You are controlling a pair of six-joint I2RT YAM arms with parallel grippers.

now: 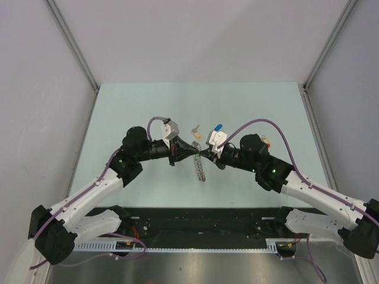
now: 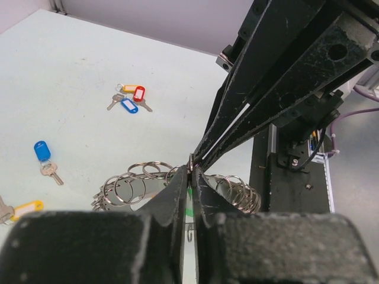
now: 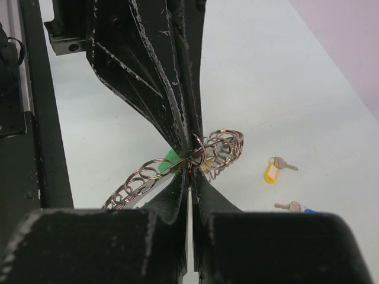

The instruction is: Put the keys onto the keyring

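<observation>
Left end effector [image 2: 190, 173] and right end effector [image 3: 189, 176] meet tip to tip above mid worktop [image 1: 130, 106]. Both are pressed together, pinching the keyring [image 1: 200, 167], which hangs between them. Yellow-tagged key [image 1: 196, 128] and blue-tagged key [image 1: 217, 126] lie just beyond.

A green plastic tag [image 3: 170, 157] was mostly hidden behind the shut black fingertips [image 3: 177, 121], right against the large coil of silver wire rings [image 3: 139, 180]. Well apart from that coil, a yellow-tagged silver key [image 2: 25, 208] lay in full view, and a blue-tagged silver key [image 3: 290, 206] ran under a near finger. From above, the coil's single rings were too small to tell.
</observation>
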